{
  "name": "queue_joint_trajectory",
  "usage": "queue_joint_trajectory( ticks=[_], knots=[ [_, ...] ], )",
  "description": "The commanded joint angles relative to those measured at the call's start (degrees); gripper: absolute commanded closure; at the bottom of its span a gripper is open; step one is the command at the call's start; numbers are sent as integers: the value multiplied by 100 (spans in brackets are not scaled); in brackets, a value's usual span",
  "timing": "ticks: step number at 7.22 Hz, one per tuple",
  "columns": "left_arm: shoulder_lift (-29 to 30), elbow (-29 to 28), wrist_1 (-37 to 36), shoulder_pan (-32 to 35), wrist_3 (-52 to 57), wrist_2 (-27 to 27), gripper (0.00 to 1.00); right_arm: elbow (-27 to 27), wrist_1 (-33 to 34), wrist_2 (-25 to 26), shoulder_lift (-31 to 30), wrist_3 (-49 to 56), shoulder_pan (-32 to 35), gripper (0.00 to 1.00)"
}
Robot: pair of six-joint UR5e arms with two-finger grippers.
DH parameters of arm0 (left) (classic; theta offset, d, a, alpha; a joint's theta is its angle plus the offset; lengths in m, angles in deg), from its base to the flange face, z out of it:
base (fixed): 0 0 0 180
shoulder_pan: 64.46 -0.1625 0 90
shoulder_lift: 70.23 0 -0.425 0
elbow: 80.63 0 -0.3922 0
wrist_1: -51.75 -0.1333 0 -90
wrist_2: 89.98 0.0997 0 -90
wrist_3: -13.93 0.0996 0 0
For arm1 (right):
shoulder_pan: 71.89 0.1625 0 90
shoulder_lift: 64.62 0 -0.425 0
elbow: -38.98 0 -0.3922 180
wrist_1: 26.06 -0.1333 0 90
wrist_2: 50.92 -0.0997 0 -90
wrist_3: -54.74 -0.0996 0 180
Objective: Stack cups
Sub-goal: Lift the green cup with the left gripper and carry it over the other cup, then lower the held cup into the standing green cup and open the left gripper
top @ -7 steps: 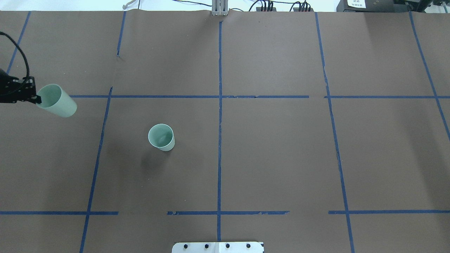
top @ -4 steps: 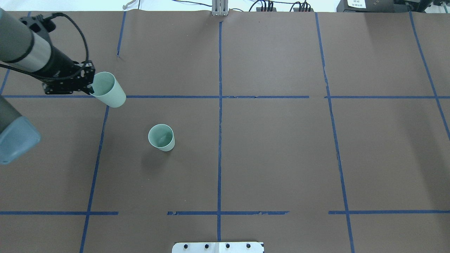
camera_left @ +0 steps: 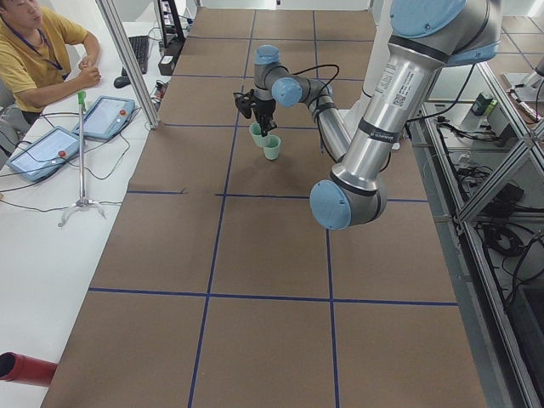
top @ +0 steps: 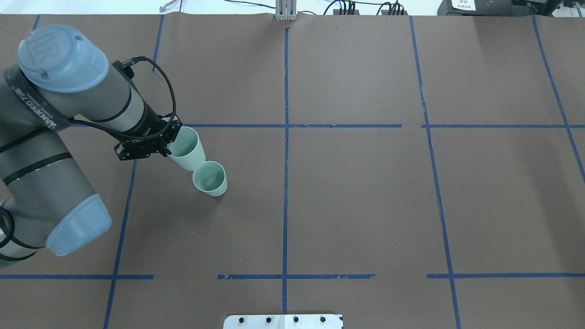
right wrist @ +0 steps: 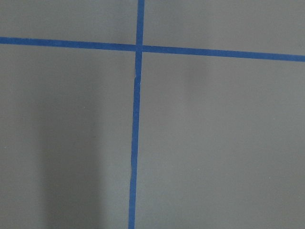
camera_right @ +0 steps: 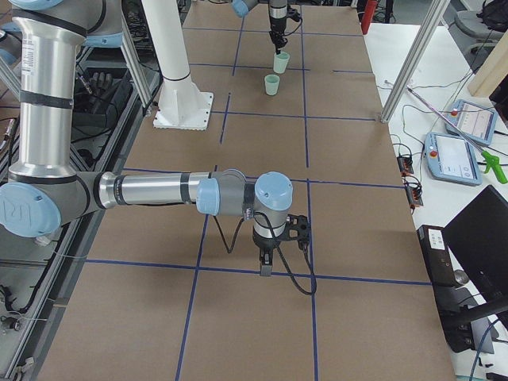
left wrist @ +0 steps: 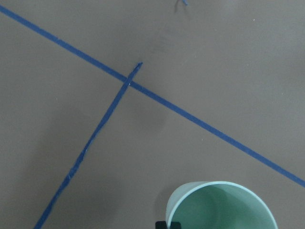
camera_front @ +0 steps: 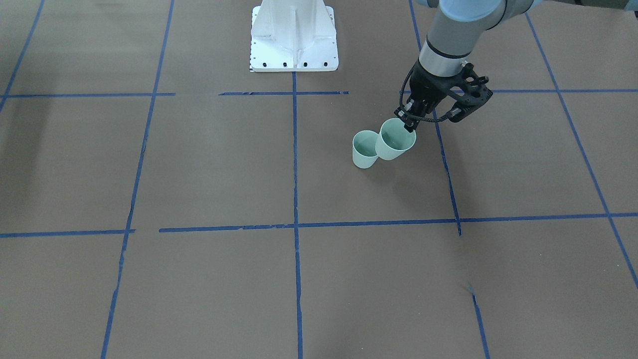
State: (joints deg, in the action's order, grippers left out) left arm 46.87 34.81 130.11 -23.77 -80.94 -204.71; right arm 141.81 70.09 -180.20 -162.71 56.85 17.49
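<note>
One pale mint-green cup (top: 210, 179) stands upright on the brown table, left of centre; it also shows in the front view (camera_front: 363, 151). My left gripper (top: 167, 147) is shut on the rim of the second cup (top: 188, 149), holding it tilted in the air, close beside and slightly over the standing cup. The front view shows the left gripper (camera_front: 409, 126) and the held cup (camera_front: 396, 140) overlapping the standing one. The left wrist view shows the held cup's rim (left wrist: 221, 206). My right gripper (camera_right: 266, 268) hangs low over the table far from the cups; I cannot tell whether it is open.
The white robot base (camera_front: 294, 35) stands at the table's near edge. Blue tape lines (top: 285, 183) grid the brown table. An operator (camera_left: 34, 51) sits by tablets (camera_left: 42, 151) beyond the far edge. The right wrist view shows only table and tape.
My left arm has swung right with the cup in its grip, from the table's left edge to right beside the standing cup. The standing cup has not moved.
</note>
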Motion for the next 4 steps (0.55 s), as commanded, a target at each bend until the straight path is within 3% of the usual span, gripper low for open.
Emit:
queue_joint_trajectory(
  ticks=[1,4],
  knots=[
    [41,5,-4,-289,-207,65,100,0,0,0,0,0,-9,0],
    [58,-21,22,-403,-251,56,100,0,0,0,0,0,-9,0]
  ],
)
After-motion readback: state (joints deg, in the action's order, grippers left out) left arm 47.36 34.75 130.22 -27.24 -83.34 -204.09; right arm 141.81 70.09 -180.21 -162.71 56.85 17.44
